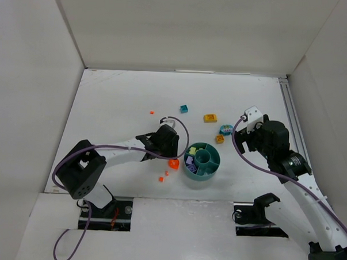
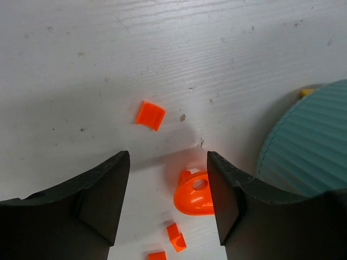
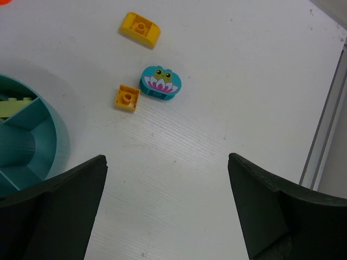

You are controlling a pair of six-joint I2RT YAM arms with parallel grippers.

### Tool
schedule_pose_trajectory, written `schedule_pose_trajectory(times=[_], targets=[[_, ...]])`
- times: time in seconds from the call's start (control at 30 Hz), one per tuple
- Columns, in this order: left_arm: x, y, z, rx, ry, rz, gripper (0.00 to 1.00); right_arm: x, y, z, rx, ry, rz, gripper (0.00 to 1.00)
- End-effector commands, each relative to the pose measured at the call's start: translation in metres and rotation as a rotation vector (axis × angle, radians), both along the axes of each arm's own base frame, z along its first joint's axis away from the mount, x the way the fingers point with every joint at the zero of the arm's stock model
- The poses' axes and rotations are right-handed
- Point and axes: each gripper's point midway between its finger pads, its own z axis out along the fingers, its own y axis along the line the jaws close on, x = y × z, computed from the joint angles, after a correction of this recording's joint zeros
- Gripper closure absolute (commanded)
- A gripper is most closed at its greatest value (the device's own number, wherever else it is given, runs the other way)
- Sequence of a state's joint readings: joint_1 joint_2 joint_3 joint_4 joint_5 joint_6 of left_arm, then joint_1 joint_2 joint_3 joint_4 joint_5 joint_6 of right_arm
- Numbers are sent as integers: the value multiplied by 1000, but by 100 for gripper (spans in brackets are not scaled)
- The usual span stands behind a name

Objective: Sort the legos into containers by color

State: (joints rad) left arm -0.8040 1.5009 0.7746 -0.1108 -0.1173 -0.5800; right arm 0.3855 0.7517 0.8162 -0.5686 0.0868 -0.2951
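Note:
The teal dish (image 1: 202, 159) (image 2: 309, 146) (image 3: 38, 146) is ringed by wedge sections; purple legos (image 1: 189, 163) and lime green ones (image 1: 191, 150) (image 3: 13, 106) lie in them. My left gripper (image 1: 171, 156) (image 2: 168, 162) is open and low over the table just left of the dish. A rounded orange lego (image 1: 173, 163) (image 2: 194, 194) lies between its fingers, against the right finger and well apart from the left one. My right gripper (image 1: 243, 143) (image 3: 165, 162) stands wide open over bare table right of the dish, with nothing between its fingers.
Loose legos: an orange tile (image 2: 150, 115), two small orange bits (image 2: 176, 236) (image 1: 161, 178), a tiny orange one (image 1: 152, 112), a teal brick (image 1: 185, 108), a yellow brick (image 1: 210, 118) (image 3: 140, 29), a teal lily-pad piece (image 1: 225, 129) (image 3: 160, 83), a small yellow square (image 1: 220, 139) (image 3: 127, 98). White walls enclose the table.

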Motion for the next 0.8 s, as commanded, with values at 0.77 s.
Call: schedule_pose_trajectory(times=[0.77], targets=[[-15, -11, -3, -91, 21, -100, 62, 3, 3, 7, 32, -34, 3, 3]])
